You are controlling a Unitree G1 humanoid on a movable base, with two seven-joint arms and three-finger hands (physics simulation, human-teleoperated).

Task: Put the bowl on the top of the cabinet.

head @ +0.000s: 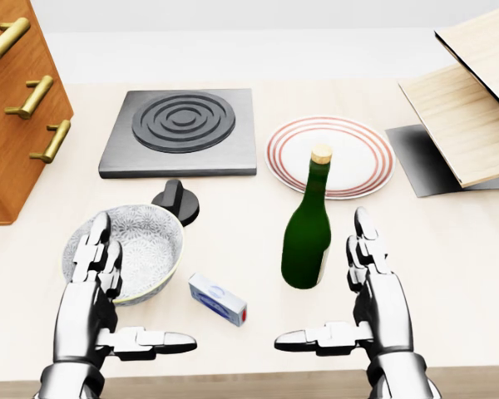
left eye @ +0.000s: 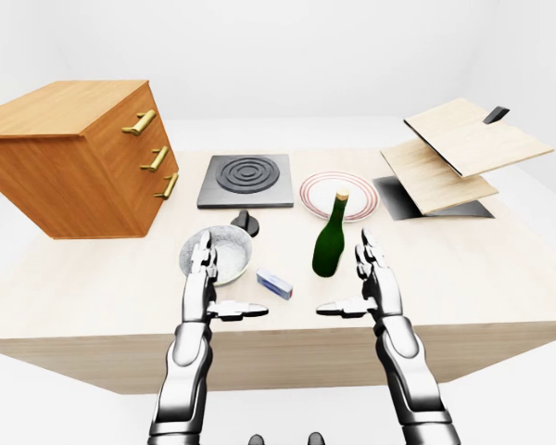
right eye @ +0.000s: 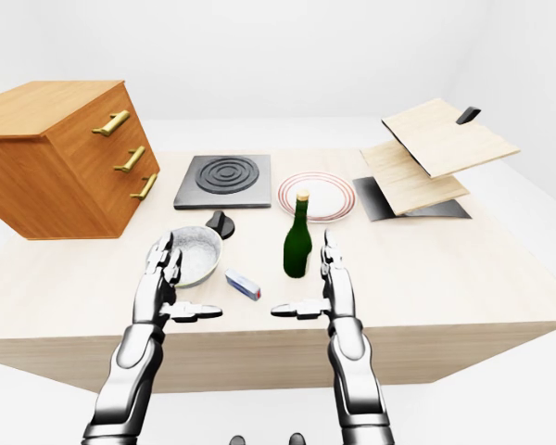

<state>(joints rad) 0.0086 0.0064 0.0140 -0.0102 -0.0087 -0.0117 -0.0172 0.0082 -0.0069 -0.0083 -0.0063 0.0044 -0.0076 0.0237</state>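
Note:
A grey patterned bowl (head: 141,245) sits on the pale table (head: 233,208), low and left in the head view. My left hand (head: 121,307) is open, its fingers upright just over the bowl's lower left rim and thumb pointing right; nothing is held. The wooden cabinet (left eye: 69,158) with three brass handles stands at the upper left, its flat top (left eye: 60,107) bare. My right hand (head: 349,303) is open too, just right of a green bottle (head: 308,224).
A black burner plate (head: 181,131) and a black knob (head: 177,201) lie above the bowl. A red-rimmed plate (head: 353,137) is behind the bottle. A small blue and white box (head: 217,298) lies between my hands. Tilted wooden boards (left eye: 459,153) occupy the upper right.

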